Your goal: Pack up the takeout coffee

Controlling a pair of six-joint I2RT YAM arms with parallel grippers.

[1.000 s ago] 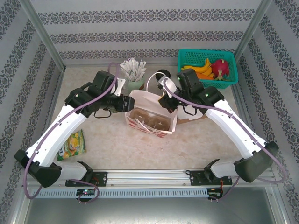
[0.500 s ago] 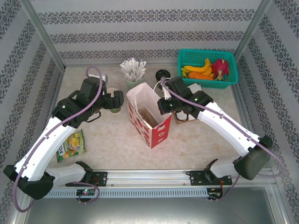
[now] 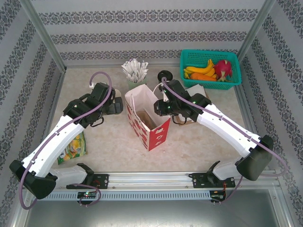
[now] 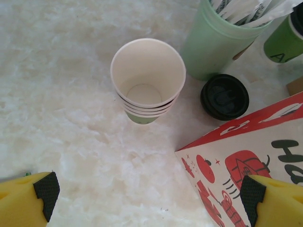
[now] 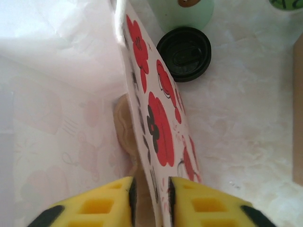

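Observation:
The takeout coffee (image 3: 164, 74) stands at the back of the table, its black lid on; its green side shows in the left wrist view (image 4: 284, 40) and at the right wrist view's top edge (image 5: 286, 4). A red-and-white paper bag (image 3: 147, 120) stands upright mid-table. My right gripper (image 3: 160, 108) (image 5: 152, 187) straddles the bag's right wall, with its jaws slightly parted and a gap on the inner side. Left of the bag, my left gripper (image 3: 117, 106) (image 4: 149, 198) is open wide over bare table, holding nothing. Something beige (image 5: 124, 127) lies inside the bag.
A stack of cream cups (image 4: 147, 80) stands below my left gripper, beside a mint-green cup of wrapped sticks (image 3: 135, 78) (image 4: 218, 42). A loose black lid (image 4: 224, 96) (image 5: 184, 53) lies between that cup and the bag. Teal fruit basket (image 3: 210, 68) back right; snack packet (image 3: 73, 146) front left.
The bag has gone from tipped to standing upright. My left gripper let go of it, opened wide and drew back left. My right jaws have loosened on the bag's wall.

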